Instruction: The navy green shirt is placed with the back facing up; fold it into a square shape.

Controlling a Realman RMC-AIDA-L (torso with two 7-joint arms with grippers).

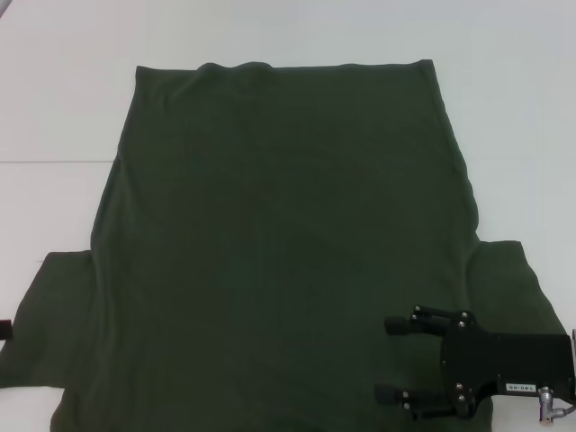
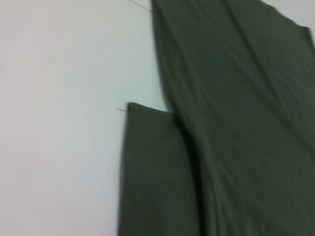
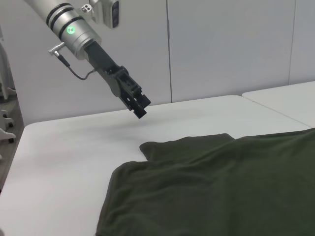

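- Dark olive-green cotton covers most of the white bench (image 1: 63, 108): the navy green shirt (image 1: 279, 243) lies flat and spread out, its plain side facing up.
- One straight edge of the shirt is at the far side of the bench, and the two short sleeves stick out to the left and to the right at the near side.
- No lettering shows on the upper side of the cloth, only some soft wrinkles.
- In the head view the right claw (image 1: 394, 358) is low on the right, over the shirt near the right sleeve. Its two dark fingers (image 1: 397, 325) point toward the middle of the shirt and stand clearly apart, so it is open and holds nothing.
- I cannot tell if these fingers touch the cloth or are just above it.
- The left claw (image 3: 140, 107) is seen from the right wrist view. It hangs in the air above the bare bench, beyond the left sleeve of the shirt, tilted downward and apart from the cloth.
- Its fingertips look close together, but I cannot tell for sure if it is open or closed.
- The left wrist view shows the left sleeve beside the body of the shirt, both lying flat on the bench.
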